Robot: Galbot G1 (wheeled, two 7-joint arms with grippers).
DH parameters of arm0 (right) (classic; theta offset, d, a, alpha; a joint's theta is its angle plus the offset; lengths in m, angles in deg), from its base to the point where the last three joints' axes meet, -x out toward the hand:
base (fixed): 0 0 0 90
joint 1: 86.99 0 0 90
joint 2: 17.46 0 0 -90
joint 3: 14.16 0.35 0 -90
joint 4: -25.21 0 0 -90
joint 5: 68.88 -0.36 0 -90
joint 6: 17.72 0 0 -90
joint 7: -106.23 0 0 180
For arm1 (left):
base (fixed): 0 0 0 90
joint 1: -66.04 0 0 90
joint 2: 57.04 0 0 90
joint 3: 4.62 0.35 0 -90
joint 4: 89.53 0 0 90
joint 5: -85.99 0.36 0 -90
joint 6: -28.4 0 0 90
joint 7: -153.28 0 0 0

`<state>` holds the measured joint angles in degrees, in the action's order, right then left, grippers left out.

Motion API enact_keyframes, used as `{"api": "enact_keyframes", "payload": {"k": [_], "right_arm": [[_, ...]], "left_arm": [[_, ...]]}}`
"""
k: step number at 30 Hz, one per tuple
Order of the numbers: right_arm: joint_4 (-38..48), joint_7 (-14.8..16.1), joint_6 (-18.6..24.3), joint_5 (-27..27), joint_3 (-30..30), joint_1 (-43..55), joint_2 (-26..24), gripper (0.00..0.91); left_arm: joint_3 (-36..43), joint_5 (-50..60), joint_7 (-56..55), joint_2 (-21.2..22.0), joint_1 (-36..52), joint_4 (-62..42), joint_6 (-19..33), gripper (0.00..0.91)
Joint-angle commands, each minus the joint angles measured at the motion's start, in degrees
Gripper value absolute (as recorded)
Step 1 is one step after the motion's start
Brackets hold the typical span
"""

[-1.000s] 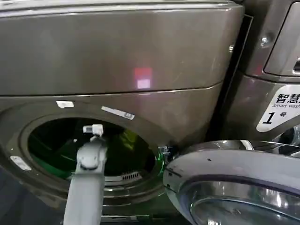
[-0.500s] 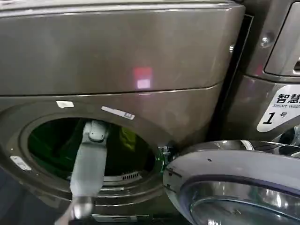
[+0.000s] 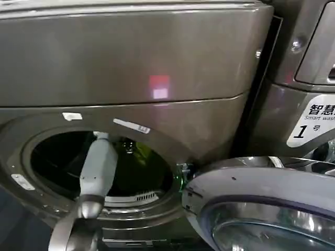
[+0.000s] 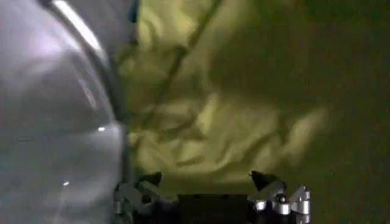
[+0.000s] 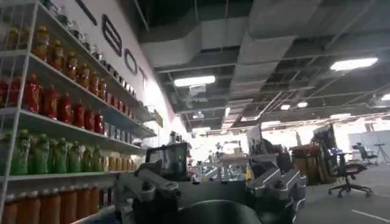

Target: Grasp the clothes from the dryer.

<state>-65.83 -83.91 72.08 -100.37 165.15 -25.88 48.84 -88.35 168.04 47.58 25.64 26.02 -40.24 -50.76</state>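
Note:
The dryer is the big bronze-grey machine with a small pink light and a round open drum mouth. My left arm reaches up through that mouth into the drum. A patch of the yellow-green clothes shows inside, to the right of the arm. In the left wrist view the clothes lie crumpled right in front of my left gripper. It is open, its dark fingertips almost at the fabric. My right gripper is open and holds nothing, pointing into the room.
The dryer's round door hangs open at the lower right. A neighbouring machine with a white "1" label stands to the right. The grey drum wall curves close beside the left gripper. Shelves of bottles show behind the right gripper.
My left arm has pushed deeper into the drum. The white gripper end seen in the mouth a second ago has passed farther inside, out of the head view.

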Motion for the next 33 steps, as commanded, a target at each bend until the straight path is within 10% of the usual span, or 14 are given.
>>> {"api": "enact_keyframes", "payload": {"k": [1,31,32,33], "right_arm": [[0.0,0.0,0.08,0.19,-0.29,0.31,0.15,0.907],[-0.68,0.11,0.1,0.68,-2.01,1.61,0.71,0.907],[-0.73,0.11,0.11,0.67,-2.05,1.62,0.75,0.907],[-0.74,0.1,0.09,0.68,-2.04,1.65,0.79,0.907]], "left_arm": [[0.98,-5.62,1.28,-0.07,1.46,-3.0,0.67,0.907],[-0.41,-11.44,-1.03,0.13,-0.61,-12.91,-0.83,0.907],[-0.41,-11.76,-0.91,0.04,-0.69,-12.6,-0.8,0.41],[-0.39,-12.13,-0.95,0.01,-0.75,-12.44,-0.86,0.137]]}}
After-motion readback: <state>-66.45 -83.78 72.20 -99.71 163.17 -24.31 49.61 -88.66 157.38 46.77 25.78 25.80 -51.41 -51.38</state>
